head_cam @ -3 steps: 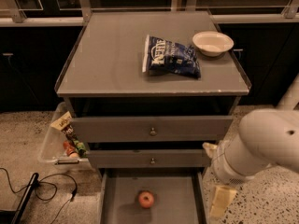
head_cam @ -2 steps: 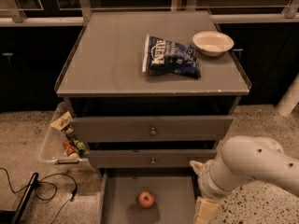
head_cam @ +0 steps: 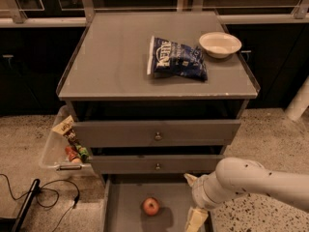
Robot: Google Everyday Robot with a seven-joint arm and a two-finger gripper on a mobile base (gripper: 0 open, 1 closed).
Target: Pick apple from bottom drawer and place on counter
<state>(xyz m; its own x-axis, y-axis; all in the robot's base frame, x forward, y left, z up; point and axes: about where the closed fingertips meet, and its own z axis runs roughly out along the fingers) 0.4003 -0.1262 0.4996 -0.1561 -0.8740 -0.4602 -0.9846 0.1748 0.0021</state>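
Gripper (head_cam: pixel 195 219) low at the drawer's (head_cam: pixel 124 212) right side, fully open; apple (head_cam: pixel 151 206) lies near, to its left, untouched.

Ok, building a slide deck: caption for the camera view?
Gripper low at the open bottom drawer, right of the apple; chip bag and bowl sit on the counter.

Odds and ends on and around the cabinet.
Blue chip bag (head_cam: pixel 177 58) lying flat, white bowl (head_cam: pixel 220 44) just beside it; clear bin (head_cam: pixel 50 151) of snack packets at left; black cable (head_cam: pixel 48 197) on speckled floor (head_cam: pixel 270 134); gripper (head_cam: pixel 194 200) low right.
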